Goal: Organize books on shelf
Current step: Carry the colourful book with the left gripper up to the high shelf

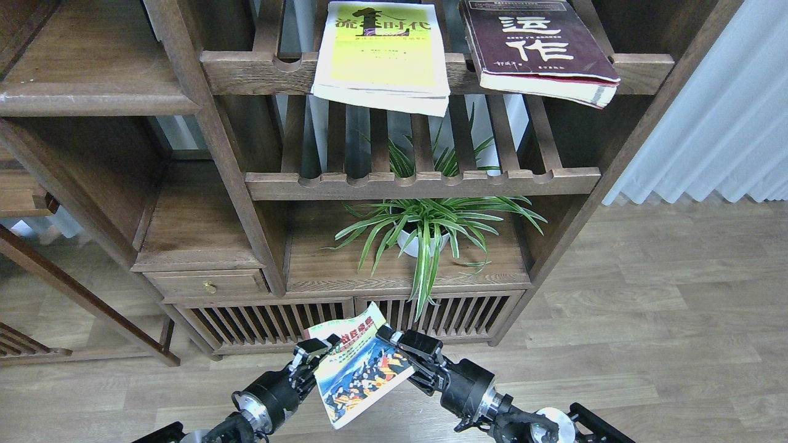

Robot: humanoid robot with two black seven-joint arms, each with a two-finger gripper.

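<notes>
The small book with the blue illustration (360, 372) is held low over the floor, in front of the cabinet's base, tilted with its cover up. My left gripper (315, 354) is shut on its left edge. My right gripper (399, 343) is shut on its upper right edge. The yellow-green book (381, 55) lies on the top slatted rack and overhangs its front rail. The thick maroon book (542, 49) lies to its right, also overhanging. The solid dark-brown shelf (92, 101) with pale scuffs is at the upper left, bare where visible.
A second slatted rack (425, 181) sits below the books. A potted spider plant (425, 231) stands on the board under it, above slatted cabinet doors (345, 320). A small drawer (209, 284) is to the left. A curtain (726, 123) hangs at right.
</notes>
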